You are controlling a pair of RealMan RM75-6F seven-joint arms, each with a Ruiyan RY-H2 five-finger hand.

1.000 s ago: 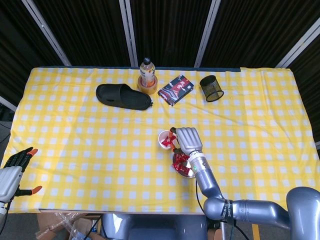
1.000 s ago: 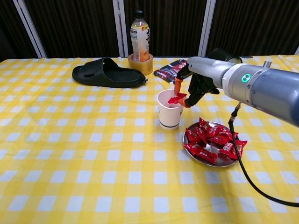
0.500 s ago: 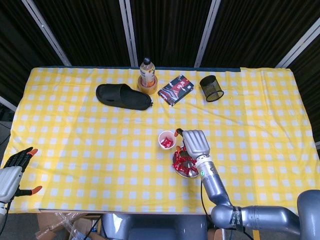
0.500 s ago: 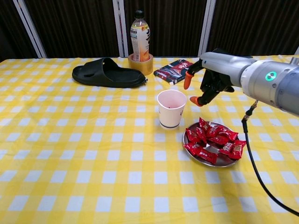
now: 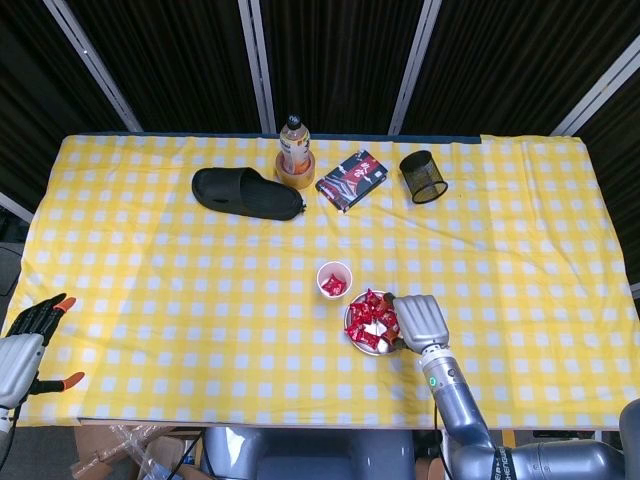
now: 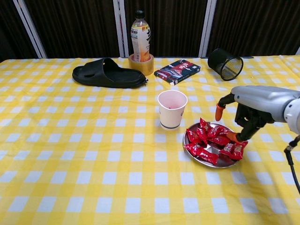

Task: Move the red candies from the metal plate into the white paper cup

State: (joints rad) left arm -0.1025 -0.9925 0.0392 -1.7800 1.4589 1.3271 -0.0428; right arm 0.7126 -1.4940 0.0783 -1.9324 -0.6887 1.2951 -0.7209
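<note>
Red candies [image 6: 208,141] lie heaped on the metal plate [image 6: 224,163], just beside the white paper cup [image 6: 171,109] on the worktop [image 6: 93,154]. Right hand [image 6: 247,117] hovers at the plate's right edge, fingers apart, empty. Left hand [image 5: 25,345] hangs empty off the worktop's corner.

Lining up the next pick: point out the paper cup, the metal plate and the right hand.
paper cup [image 6: 171,117], chest view, front wall.
metal plate [image 6: 224,163], chest view, bare near rim.
right hand [image 6: 248,119], chest view, palm.
</note>
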